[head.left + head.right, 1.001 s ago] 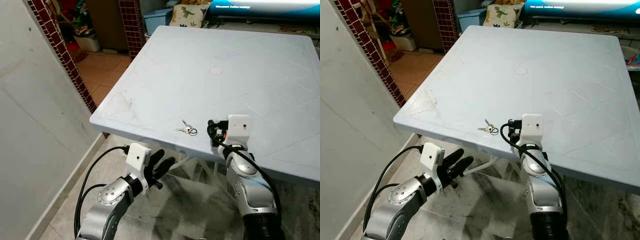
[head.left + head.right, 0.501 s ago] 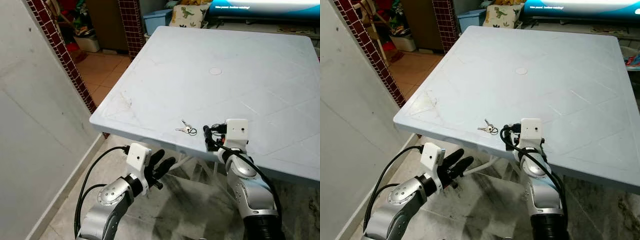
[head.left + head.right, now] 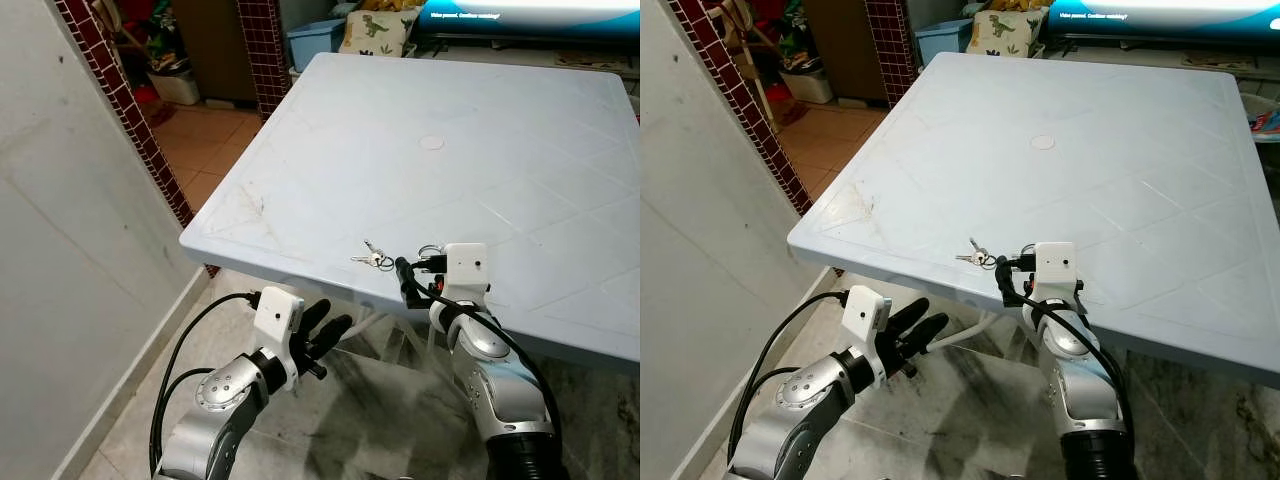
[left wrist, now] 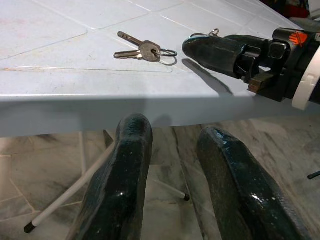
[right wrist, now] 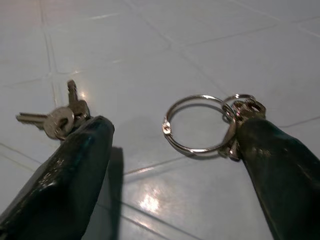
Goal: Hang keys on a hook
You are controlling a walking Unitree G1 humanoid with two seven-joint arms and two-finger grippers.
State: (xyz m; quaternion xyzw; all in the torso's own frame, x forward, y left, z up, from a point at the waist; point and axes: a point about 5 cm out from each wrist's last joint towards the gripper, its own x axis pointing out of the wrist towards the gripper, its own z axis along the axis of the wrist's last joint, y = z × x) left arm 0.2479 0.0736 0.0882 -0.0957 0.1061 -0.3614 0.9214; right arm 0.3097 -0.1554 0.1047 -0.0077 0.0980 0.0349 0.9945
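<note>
Two small silver keys on a ring lie on the pale blue table near its front edge. Just right of them my right gripper rests open on the tabletop. In the right wrist view its black fingers stand apart, the keys by one fingertip and a larger key ring lying between them, against the other. My left gripper hangs open below the table edge, its fingers pointing up at the keys.
A white wall and a red-tiled pillar close off the left. White table legs stand over the marble floor under the front edge. A blue bin and a dinosaur cushion sit beyond the table.
My right gripper has slid left along the table's front edge, closer to the keys. The left arm and the keys have stayed put.
</note>
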